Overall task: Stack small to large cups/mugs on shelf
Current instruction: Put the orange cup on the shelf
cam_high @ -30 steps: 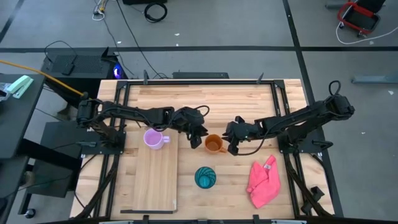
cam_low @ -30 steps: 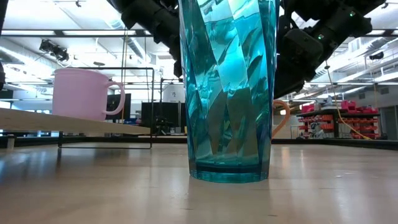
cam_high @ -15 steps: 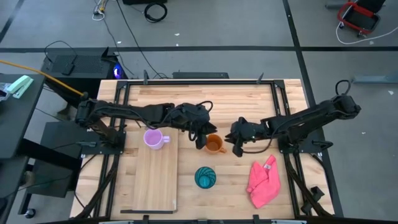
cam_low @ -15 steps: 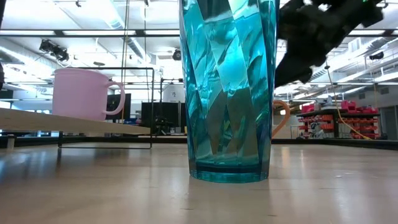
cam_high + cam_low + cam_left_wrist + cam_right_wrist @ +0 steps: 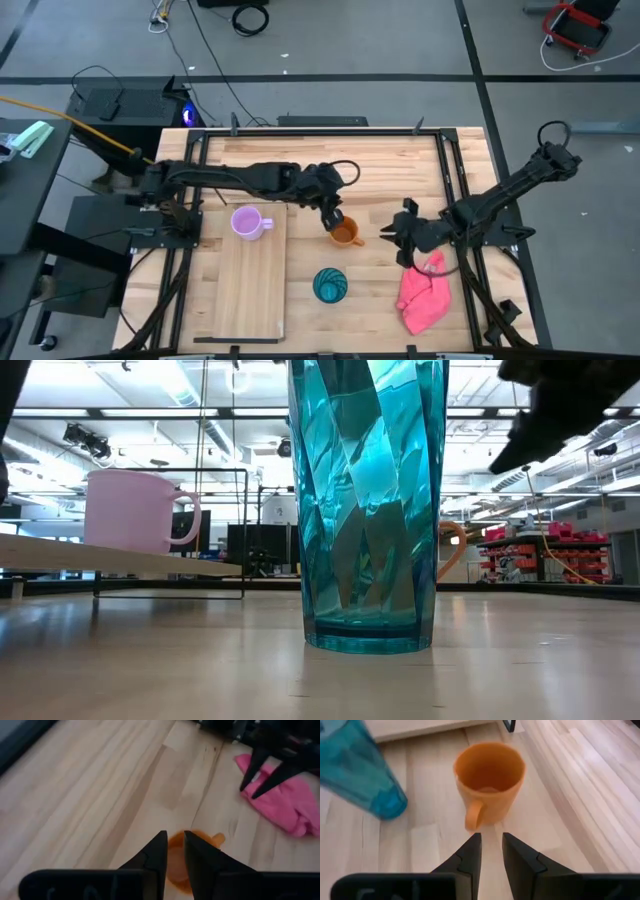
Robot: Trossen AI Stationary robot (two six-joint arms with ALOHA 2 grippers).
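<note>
The orange mug stands upright on the tabletop, its handle toward the right arm; it also shows in the right wrist view. My left gripper hovers just above it with its fingers shut to a narrow slit. My right gripper is open and empty, a short way to the right of the mug. The lilac mug stands on the far end of the shelf board. The teal cup stands on the table near the front.
A pink cloth lies crumpled at the near right, just beside my right gripper. The shelf's black wire frame rises behind the lilac mug. The teal cup fills the low view and hides most of the orange mug.
My right gripper has drawn back from the orange mug toward the table's right and near edges, next to the pink cloth. My left gripper has moved toward the table's right, from beside the mug to over it. The mug has stayed in place.
</note>
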